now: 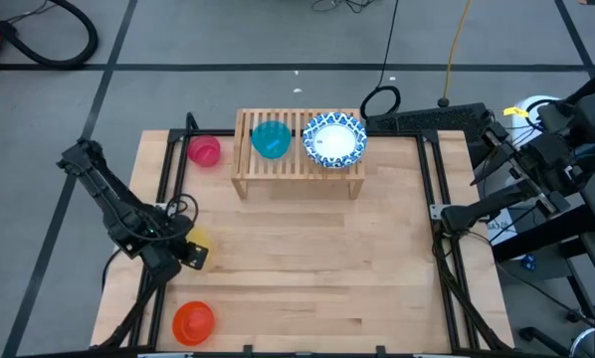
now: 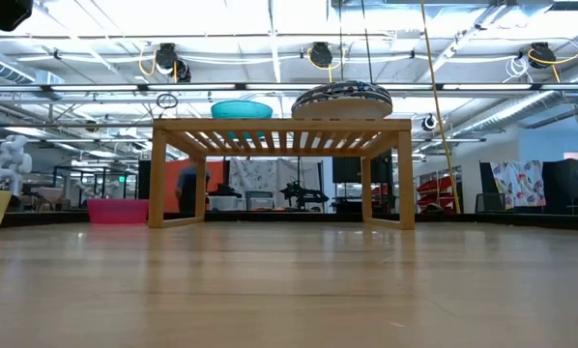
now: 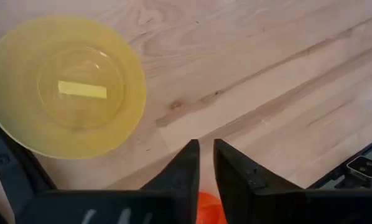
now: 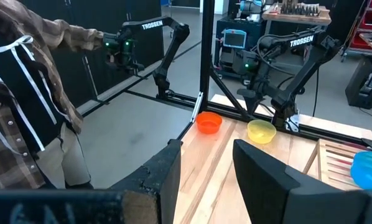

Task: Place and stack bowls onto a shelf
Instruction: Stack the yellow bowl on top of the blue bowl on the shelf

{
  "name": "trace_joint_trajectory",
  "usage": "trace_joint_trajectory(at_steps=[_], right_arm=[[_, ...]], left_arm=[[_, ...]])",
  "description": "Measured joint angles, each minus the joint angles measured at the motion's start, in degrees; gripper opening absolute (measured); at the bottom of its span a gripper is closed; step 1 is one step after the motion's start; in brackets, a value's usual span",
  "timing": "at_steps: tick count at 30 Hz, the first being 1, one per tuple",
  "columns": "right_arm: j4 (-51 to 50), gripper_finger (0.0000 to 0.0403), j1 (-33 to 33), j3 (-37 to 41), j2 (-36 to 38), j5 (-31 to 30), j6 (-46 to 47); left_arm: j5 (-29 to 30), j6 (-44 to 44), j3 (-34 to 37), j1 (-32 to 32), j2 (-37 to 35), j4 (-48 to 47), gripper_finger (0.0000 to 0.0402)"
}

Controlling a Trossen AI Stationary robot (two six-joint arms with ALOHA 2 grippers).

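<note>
The light-wood shelf (image 1: 297, 159) stands at the table's far middle. On its slats rest a teal bowl (image 1: 271, 139) and a blue-patterned bowl (image 1: 333, 140); both also show in the low view, the teal bowl (image 2: 241, 109) and the patterned bowl (image 2: 342, 100). A pink bowl (image 1: 204, 150) sits on the table left of the shelf. A yellow bowl (image 3: 65, 84) and an orange-red bowl (image 1: 193, 321) sit on the table near its left edge. My left gripper (image 3: 206, 167) is slightly open and empty above the table beside the yellow bowl. My right gripper (image 4: 208, 171) is open and empty off the table's right edge.
Dark frame rails (image 1: 163, 189) run along the table's left and right sides. In the right wrist view a person in a plaid sleeve (image 4: 24, 93) stands beyond the table, and another arm (image 4: 148, 43) shows behind. Bare wood lies between the shelf and the near edge (image 1: 317, 268).
</note>
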State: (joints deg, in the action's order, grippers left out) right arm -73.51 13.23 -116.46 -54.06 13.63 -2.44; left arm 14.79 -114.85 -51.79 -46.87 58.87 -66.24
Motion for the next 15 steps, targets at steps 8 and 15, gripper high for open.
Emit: trace_joint_trajectory(at_steps=[8,15], right_arm=[[0.0,0.0141,0.0,0.0,0.0,0.0,0.2],[0.0,0.0141,0.0,0.0,0.0,0.0,0.2]], left_arm=[[0.0,5.7,2.3,1.6,0.2,0.0,0.0094],[-1.4,6.2,8.6,2.3,2.0,2.4,0.0095]])
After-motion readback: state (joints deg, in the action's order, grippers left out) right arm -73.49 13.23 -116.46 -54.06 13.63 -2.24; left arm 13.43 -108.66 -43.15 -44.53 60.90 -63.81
